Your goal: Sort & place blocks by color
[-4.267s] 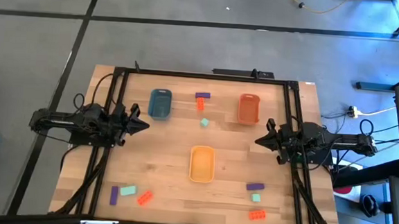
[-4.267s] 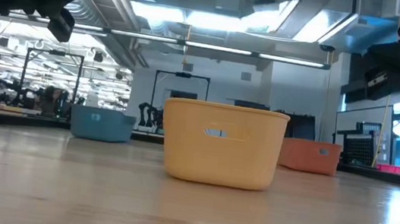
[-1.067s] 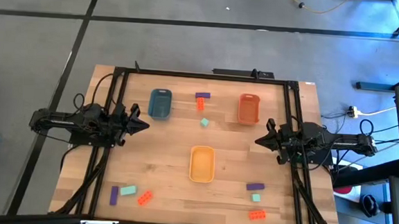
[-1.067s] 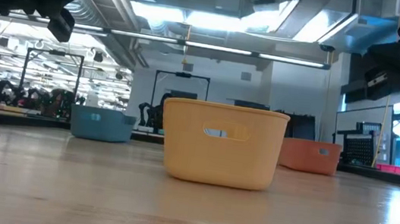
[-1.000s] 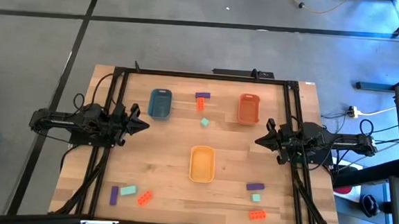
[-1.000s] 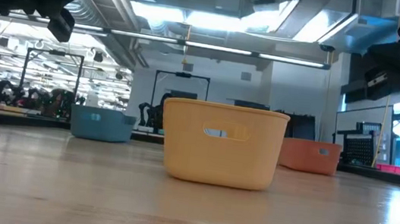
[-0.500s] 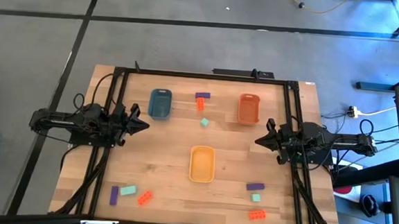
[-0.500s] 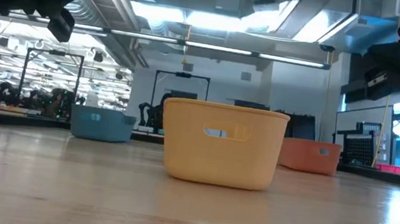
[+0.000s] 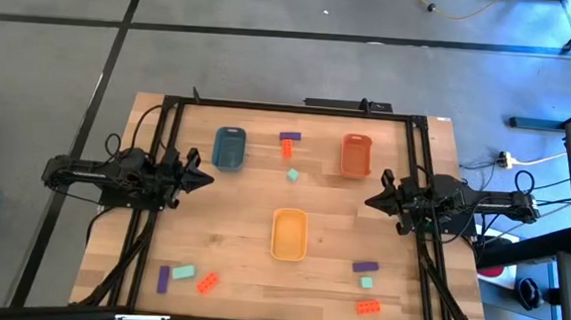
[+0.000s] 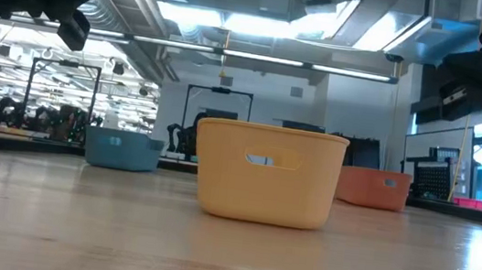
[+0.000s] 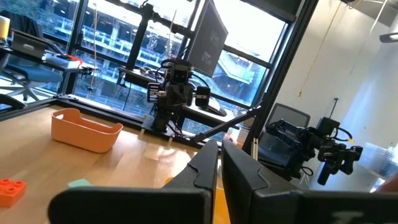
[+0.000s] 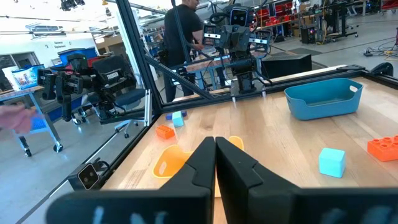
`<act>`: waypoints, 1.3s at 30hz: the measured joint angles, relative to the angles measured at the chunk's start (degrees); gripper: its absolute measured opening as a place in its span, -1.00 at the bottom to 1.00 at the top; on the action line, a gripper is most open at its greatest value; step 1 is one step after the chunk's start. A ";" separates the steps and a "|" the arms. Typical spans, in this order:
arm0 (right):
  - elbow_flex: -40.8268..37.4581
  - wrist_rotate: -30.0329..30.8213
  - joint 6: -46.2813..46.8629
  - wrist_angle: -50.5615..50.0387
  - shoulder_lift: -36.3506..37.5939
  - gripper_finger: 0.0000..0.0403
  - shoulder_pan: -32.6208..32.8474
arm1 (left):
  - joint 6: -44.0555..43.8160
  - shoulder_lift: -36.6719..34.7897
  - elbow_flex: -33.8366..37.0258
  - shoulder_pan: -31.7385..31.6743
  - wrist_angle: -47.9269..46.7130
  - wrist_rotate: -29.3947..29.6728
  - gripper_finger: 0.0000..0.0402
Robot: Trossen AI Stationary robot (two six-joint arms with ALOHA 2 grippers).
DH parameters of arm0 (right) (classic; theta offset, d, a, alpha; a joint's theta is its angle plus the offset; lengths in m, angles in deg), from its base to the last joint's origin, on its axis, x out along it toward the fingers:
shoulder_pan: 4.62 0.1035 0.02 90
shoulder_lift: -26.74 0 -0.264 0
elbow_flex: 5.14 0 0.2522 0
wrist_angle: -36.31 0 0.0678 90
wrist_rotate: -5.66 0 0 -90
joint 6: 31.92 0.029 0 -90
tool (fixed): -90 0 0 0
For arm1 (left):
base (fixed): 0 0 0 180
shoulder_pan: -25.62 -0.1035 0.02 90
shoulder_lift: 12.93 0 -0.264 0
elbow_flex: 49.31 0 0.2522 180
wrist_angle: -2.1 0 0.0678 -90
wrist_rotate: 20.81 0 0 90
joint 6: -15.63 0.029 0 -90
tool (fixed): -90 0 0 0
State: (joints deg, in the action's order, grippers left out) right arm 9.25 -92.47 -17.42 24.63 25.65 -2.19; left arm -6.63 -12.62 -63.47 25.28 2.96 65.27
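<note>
High view: wooden table (image 9: 242, 217) with three trays — blue tray (image 9: 229, 148) far left, orange tray (image 9: 355, 154) far right, yellow tray (image 9: 289, 234) near the middle. All trays look empty. Blocks lie in three loose groups on the bare wood. Between the blue and orange trays: a purple block (image 9: 290, 137), an orange-red block (image 9: 287, 149) just beside it, and a mint-green block (image 9: 292, 175) a little apart. Near-left corner: purple block (image 9: 163, 278), mint-green block (image 9: 183, 272), orange-red block (image 9: 207, 282). Near-right corner: purple block (image 9: 364, 268), mint-green block (image 9: 365, 281), orange-red block (image 9: 367, 306). Left gripper (image 9: 208, 179) hangs at the left edge of the table, pointing inward, holding nothing. Right gripper (image 9: 370, 201) mirrors it at the right edge, also empty. Both are well apart from any block.

Low view: yellow tray (image 10: 267, 174) is centre and closest, blue tray (image 10: 123, 149) and orange tray (image 10: 373, 188) behind it. No blocks can be made out here. Dark arm parts show in the upper corners.

Left wrist view: left gripper (image 11: 219, 163) has its fingers (image 11: 205, 168) pressed close together with only a thin slit between them, nothing gripped. Orange tray (image 11: 85, 130), an orange-red block (image 11: 10, 190) and a mint-green block (image 11: 79, 183) are in sight; the other arm sits farther off.

Right wrist view: right gripper (image 12: 215, 162) has its fingers (image 12: 202, 163) closed against each other, empty. Blue tray (image 12: 324, 98), yellow tray (image 12: 171, 162), a mint-green block (image 12: 331, 162) and an orange-red block (image 12: 384, 147) are visible — a person (image 12: 180, 34) stands beyond the table.
</note>
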 joint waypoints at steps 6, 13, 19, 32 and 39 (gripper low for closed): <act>0.01 -0.01 0.00 -0.01 0.00 -0.92 0.00 | 0.00 -0.01 0.00 -0.01 0.00 0.00 -0.93; 0.00 -0.01 0.00 -0.01 0.00 -0.92 -0.01 | 0.00 -0.01 0.00 -0.02 -0.01 0.00 -0.93; 0.01 -0.01 0.00 -0.01 0.00 -0.92 0.00 | 0.00 0.01 0.00 -0.02 0.01 0.00 -0.93; 0.01 -0.01 0.00 -0.02 -0.01 -0.92 0.00 | 1.96 -0.01 0.00 -0.02 0.97 3.28 -0.93; 0.00 0.00 0.00 -0.02 0.01 -0.92 -0.01 | -0.24 0.06 0.00 0.01 7.24 7.93 -0.93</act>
State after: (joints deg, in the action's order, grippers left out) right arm 9.25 -92.47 -17.42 24.61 25.66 -2.21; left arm -6.87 -12.56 -63.47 25.29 10.20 73.20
